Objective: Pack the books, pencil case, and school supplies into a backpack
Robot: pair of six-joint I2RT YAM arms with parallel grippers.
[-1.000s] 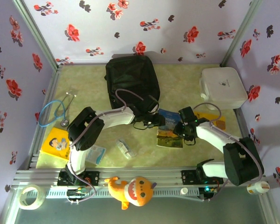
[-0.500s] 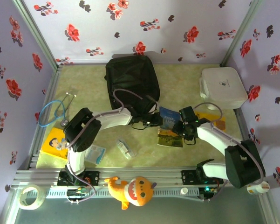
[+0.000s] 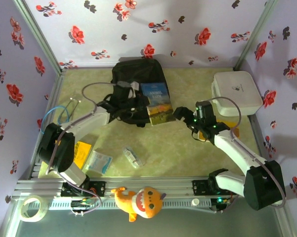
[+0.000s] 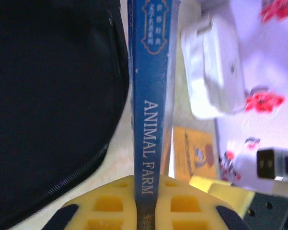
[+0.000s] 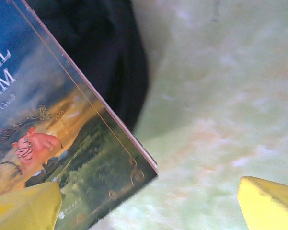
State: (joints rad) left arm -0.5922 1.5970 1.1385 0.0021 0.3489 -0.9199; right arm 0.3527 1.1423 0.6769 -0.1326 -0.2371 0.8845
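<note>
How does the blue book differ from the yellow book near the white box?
The blue book is clamped in the left gripper; the yellow book lies on the table. The blue book has a landscape cover with white title; the yellow book shows a cartoon figure. The blue book is over the right part of the backpack; the yellow one is by the white box. Both are thin.

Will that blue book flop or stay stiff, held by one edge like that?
Probably stiff: the blue book runs straight out from the left gripper without sagging. Likely light, since it looks thin. Pinched at one edge, it might slip.
</note>
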